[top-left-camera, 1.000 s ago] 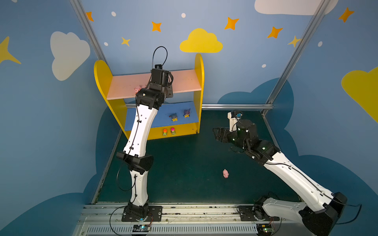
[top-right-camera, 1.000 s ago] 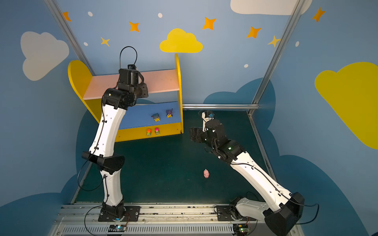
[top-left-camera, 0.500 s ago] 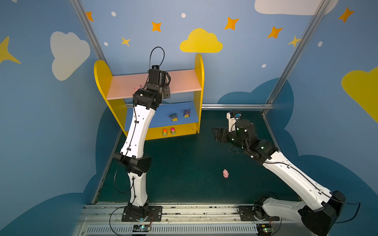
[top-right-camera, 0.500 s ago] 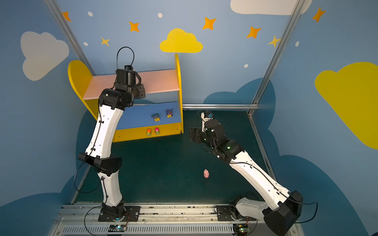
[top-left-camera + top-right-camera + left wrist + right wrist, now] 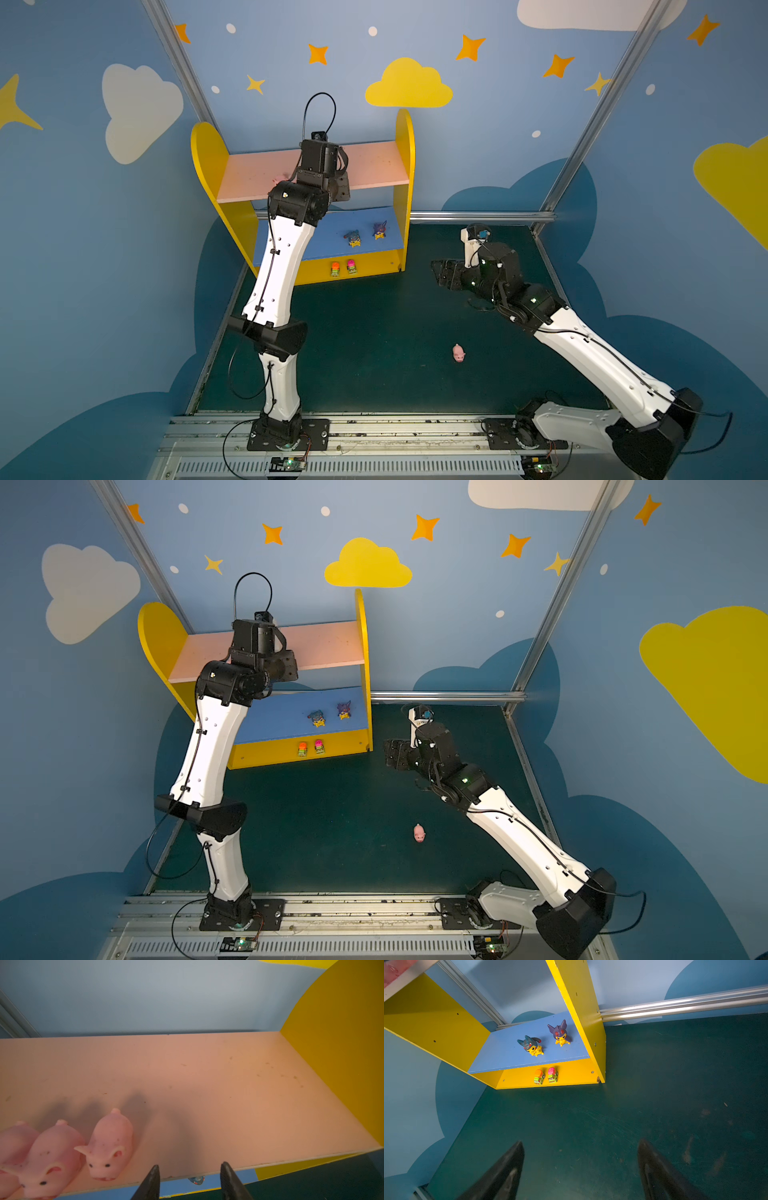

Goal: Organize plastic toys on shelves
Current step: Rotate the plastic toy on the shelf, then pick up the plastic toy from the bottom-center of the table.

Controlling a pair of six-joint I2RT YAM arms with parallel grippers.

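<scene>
Pigs [image 5: 111,1145], three of them, stand side by side on the pink top board [image 5: 207,1076] of the shelves [image 5: 405,166]. The left end effector [image 5: 190,1165] hangs just beside them, fingers [image 5: 153,1178] apart and holding nothing. One more pig [image 5: 458,353] lies alone on the green table [image 5: 374,324]. Two yellow figures [image 5: 531,1045] (dark spiky heads) sit on the blue board [image 5: 504,1055], two green cars [image 5: 539,1077] on the yellow base [image 5: 571,1076]. The right end effector [image 5: 580,1141] is wide apart over the table, empty.

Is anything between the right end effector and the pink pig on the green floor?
Nothing visible does. The small pink plastic pig lies alone on the dark green mat, and only bare mat separates it from the open right end effector.
</scene>
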